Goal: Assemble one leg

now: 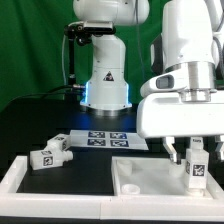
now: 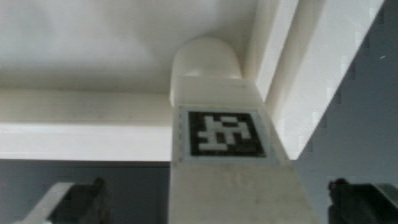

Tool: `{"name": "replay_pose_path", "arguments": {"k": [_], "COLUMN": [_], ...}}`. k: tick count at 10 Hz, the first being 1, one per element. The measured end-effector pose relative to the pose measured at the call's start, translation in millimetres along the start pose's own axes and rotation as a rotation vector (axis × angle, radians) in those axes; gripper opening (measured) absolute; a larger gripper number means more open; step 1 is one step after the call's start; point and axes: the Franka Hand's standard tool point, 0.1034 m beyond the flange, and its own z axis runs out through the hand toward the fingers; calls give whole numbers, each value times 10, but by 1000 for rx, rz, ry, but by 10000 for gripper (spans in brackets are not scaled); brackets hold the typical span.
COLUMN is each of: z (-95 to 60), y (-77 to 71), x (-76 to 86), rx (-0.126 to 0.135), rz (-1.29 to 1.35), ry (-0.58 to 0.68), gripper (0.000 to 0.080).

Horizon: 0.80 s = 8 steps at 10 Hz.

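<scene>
- White leg (image 2: 222,140) stands upright on the tabletop panel (image 1: 140,185), midway between the fingers of the gripper (image 2: 222,200).
- Jaws spread wide, clear of it either side, holding nothing.

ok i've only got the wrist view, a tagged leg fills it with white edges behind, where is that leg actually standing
observer: the leg stands upright on the tabletop panel, toward its near side at the exterior view's right.
operator: anything else loose nearby
observer: a second leg lies on the dark table, off the panel, at the exterior view's left.
operator: and what's between them
observer: the marker board, flat on the table just behind the panel's far edge.
</scene>
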Motion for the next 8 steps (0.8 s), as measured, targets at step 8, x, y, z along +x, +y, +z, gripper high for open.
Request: {"name": "replay_pose_path", "arguments": {"k": [8], "z": [68], "y": [-28], "x": [-16], "rx": [72], "rz": [143], "ry": [-406], "gripper": [649]}}
